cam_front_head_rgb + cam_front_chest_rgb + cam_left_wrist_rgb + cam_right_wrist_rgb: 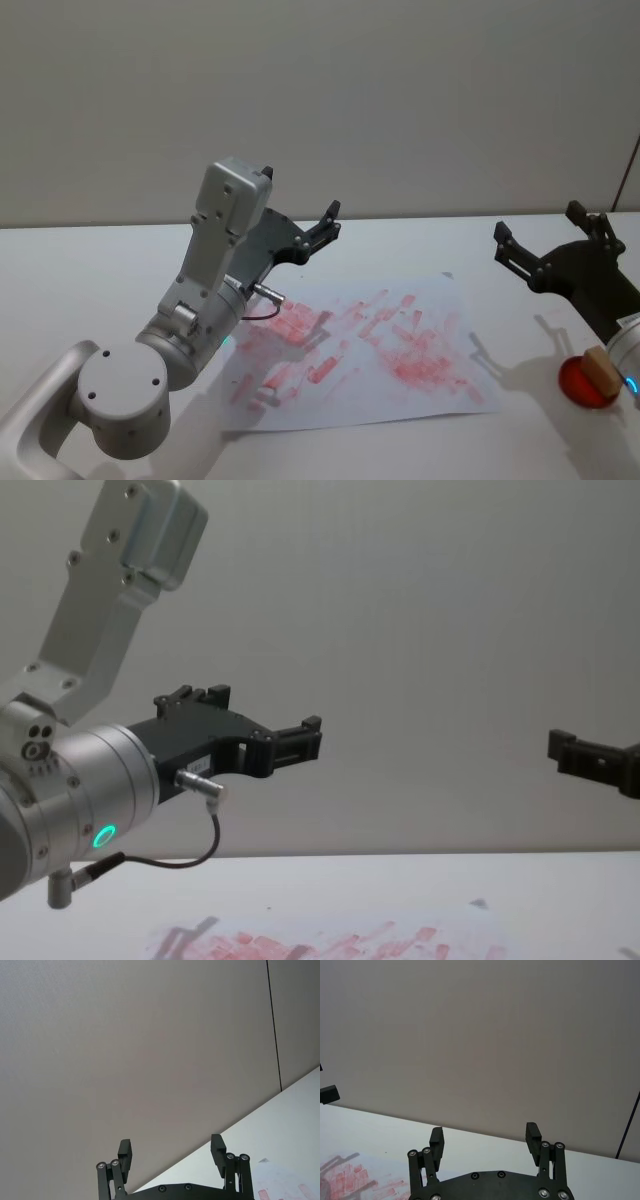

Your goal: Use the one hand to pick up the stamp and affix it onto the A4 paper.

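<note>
One blocky tan stamp point(602, 368) sits on a round red pad point(574, 384).

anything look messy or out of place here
The paper lies askew on the table, its red prints overlapping and smeared. The stamp sits off the sheet on a red pad at the right. The left gripper and right gripper hover open above the table.

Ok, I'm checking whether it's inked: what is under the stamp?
The stamp lies on a round red pad on the table, right of the A4 paper. Its underside is covered, so ink there cannot be seen. The right claw hangs open, apart from it.
</note>
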Controlling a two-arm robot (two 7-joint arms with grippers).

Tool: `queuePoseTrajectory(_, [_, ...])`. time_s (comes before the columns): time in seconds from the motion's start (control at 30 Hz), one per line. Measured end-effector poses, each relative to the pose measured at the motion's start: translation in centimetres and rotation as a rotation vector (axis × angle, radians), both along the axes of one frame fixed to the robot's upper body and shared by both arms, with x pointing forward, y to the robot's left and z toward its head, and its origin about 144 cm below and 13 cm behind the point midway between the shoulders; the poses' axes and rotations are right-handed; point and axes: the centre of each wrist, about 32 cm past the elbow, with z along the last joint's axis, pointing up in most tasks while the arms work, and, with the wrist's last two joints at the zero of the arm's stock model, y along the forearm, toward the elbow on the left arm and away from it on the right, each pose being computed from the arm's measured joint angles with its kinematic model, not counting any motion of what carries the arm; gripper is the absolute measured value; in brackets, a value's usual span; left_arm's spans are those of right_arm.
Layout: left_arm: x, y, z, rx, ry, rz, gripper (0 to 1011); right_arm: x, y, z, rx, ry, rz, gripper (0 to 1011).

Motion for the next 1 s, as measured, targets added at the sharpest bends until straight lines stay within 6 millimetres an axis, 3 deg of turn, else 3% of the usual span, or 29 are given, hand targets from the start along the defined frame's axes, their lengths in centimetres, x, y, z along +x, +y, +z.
queuePoseTrajectory(1.0, [0.00,0.00,0.00,0.000,0.000,0.000,1001,0.03,0.07,0.07,0.003,-0.005,0.000,1001])
